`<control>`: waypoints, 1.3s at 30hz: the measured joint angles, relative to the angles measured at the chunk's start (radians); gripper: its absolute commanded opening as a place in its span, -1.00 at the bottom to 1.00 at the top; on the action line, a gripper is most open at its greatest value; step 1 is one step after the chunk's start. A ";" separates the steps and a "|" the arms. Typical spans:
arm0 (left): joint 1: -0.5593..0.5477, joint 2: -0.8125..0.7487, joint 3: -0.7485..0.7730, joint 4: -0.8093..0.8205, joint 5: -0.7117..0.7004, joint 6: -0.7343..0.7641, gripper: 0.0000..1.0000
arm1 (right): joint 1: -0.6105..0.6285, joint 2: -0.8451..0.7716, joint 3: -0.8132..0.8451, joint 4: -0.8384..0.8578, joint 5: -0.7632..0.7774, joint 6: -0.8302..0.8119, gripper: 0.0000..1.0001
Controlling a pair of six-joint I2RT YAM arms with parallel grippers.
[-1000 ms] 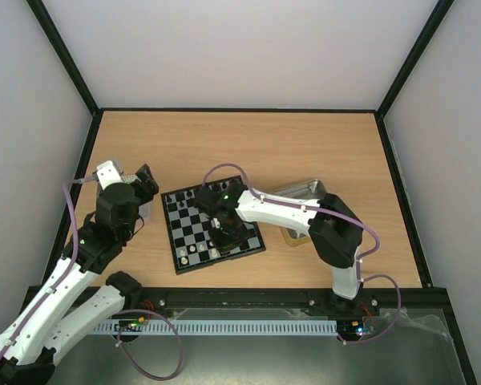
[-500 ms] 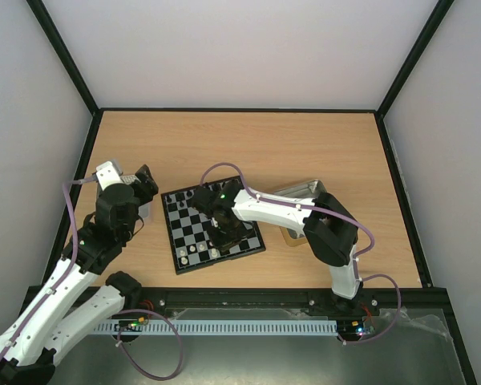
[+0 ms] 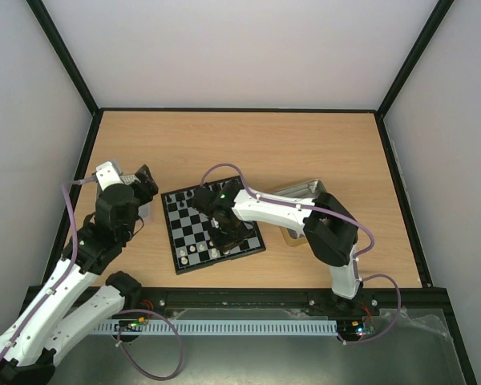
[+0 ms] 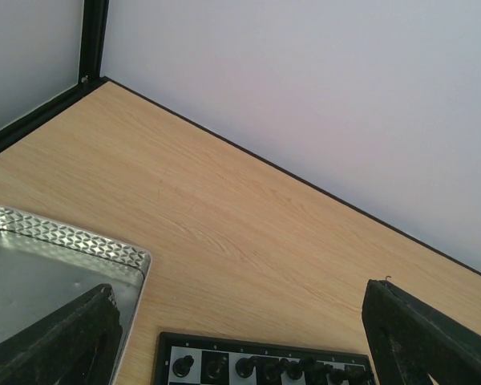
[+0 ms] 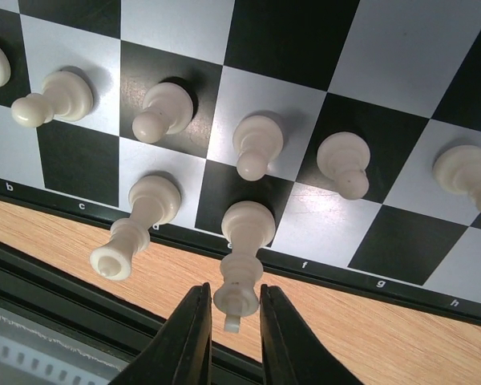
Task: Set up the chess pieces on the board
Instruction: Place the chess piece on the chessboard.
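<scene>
I'm seating the white king (image 5: 242, 241) on the back row, at the near edge of the board (image 5: 369, 48).
It is standing upright on the dark square beside the one lettered f, base flat and cross pointing straight up at the wrist. The queen (image 5: 140, 216) is sitting just beside it, with pawns (image 5: 256, 144) lining the row ahead. The right gripper (image 5: 234, 290) is straddling the head from above, I judge to keep it plumb. Its fingers are hugging both sides, but I can't tell if they're pressing. The left gripper (image 4: 240, 321) is hanging spread wide and empty by the silver tray (image 4: 48, 257).
</scene>
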State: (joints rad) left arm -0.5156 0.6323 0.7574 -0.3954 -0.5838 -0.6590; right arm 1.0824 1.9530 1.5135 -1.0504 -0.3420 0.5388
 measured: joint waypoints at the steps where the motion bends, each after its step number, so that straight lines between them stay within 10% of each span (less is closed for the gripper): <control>1: 0.000 0.000 0.000 0.000 0.000 0.000 0.68 | 0.000 0.000 0.000 0.000 0.000 -0.001 -0.62; 17: 0.006 -0.001 0.000 0.000 0.000 -0.002 0.67 | 0.000 0.000 0.000 0.012 -0.019 0.003 -0.72; 39: 0.007 0.006 0.000 0.000 0.025 -0.003 0.70 | -0.020 -0.177 -0.117 0.098 -0.005 0.043 -0.30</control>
State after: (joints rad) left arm -0.5087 0.6388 0.7570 -0.3950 -0.5587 -0.6617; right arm 1.0626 1.7763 1.3968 -0.9527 -0.3473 0.5816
